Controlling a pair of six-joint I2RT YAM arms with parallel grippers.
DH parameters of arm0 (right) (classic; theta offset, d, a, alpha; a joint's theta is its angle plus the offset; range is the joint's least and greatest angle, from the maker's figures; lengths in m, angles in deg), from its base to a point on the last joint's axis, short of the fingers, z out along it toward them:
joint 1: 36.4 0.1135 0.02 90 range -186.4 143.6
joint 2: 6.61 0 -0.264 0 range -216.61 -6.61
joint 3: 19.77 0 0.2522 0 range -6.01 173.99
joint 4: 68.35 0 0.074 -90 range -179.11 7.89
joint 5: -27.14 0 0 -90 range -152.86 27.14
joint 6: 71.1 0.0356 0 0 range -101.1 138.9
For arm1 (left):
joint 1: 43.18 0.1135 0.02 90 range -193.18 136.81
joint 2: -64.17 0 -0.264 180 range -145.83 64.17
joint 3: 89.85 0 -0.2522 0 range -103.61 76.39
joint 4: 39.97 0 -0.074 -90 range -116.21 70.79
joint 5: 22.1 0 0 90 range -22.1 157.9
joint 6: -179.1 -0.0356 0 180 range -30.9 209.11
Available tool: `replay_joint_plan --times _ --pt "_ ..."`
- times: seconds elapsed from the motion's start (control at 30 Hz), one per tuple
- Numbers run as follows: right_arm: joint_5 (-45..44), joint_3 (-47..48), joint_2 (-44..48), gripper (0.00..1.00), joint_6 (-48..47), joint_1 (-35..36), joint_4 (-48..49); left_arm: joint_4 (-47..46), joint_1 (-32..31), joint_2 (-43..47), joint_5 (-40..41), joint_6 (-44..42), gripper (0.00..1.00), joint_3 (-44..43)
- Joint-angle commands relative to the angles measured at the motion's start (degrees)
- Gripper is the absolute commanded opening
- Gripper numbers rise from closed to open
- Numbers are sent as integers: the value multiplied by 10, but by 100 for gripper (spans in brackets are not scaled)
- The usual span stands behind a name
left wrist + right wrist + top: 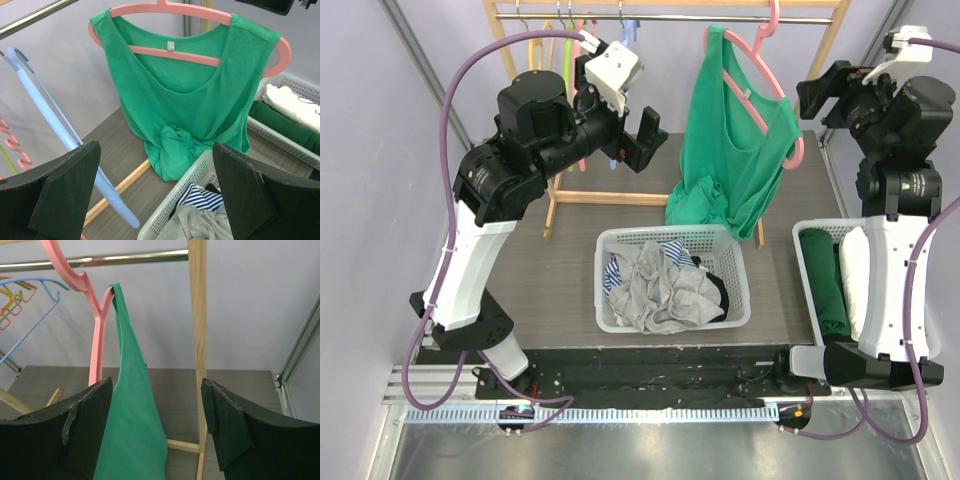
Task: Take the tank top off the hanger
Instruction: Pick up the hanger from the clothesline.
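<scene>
Ok, green fabric tank top point(200, 100) looks light, floppy; I'd pinch a strap point(252, 35). Jaws of left gripper point(155, 147) & right gripper point(156, 382) gape wide, holding nothing.

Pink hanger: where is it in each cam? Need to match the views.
Top external: pink hanger upper right of centre, seen at an angle.
Left wrist: across the top, centre, face on.
Right wrist: left of centre, edge on.
Shared landmark: the green tank top hanging on it.
</scene>
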Motion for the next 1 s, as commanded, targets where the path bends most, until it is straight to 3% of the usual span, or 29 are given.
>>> replay_joint_plan --times 0.0,0.3,0.57,0.73,0.97 --pt "31 23 -1 80 9 20 -5 -6 3 19 -2 3 100 1" --pt "81 15 5 79 71 30 21 -4 3 26 5 -2 100 15" --pt "77 21 -9 75 43 74 -9 -4 4 38 9 -3 100 31" --pt "-19 55 -34 65 3 119 -89 -3 4 38 10 -3 100 35" --pt "-130 42 -27 50 -13 190 -115 -1 4 44 15 -5 100 37"
